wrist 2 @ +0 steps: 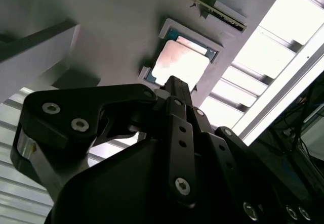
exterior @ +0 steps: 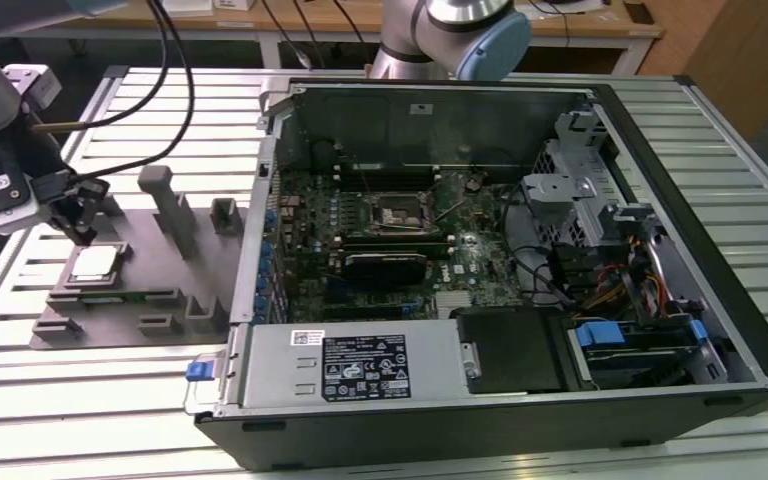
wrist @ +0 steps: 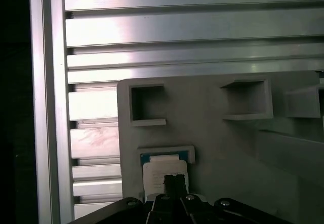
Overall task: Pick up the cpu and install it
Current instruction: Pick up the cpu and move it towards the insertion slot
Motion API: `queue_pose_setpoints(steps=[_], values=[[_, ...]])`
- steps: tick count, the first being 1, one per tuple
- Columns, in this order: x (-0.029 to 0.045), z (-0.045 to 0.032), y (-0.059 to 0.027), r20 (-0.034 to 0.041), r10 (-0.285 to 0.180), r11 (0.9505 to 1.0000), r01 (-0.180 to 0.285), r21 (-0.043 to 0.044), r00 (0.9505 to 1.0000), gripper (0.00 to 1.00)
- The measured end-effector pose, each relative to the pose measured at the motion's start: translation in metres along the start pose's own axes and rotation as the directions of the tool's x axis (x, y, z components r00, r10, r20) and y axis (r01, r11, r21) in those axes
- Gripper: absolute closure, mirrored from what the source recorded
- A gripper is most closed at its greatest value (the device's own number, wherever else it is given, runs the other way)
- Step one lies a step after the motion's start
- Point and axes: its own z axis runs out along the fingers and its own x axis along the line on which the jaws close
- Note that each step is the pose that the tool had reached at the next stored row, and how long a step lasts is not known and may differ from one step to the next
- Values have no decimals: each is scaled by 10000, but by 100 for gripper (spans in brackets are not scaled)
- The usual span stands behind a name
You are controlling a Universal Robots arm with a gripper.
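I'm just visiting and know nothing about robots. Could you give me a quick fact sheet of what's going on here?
setting: slatted metal table carrying an open computer case
gripper: poised right over the cpu, at the exterior view's left; whether they touch cannot be told
cpu: lying flat in a pocket of the grey fixture, not lifted
socket: mid-board inside the case
progress: cpu not yet picked up
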Motion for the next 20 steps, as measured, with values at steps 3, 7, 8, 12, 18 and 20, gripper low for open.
queue_pose_setpoints(steps=[3,7,8,12,18,20], values=[[1,46,-5,-1,-7,10000,7,0,10000,89],[1,96,-34,0,-9,10000,9,-1,10000,89],[1,109,-43,0,-10,10000,10,-1,10000,89],[0,161,-73,0,-10,10000,10,-1,10000,89],[3,235,-83,-2,-10,10000,10,0,10000,89],[4,247,-86,-2,-11,10000,11,0,10000,89]])
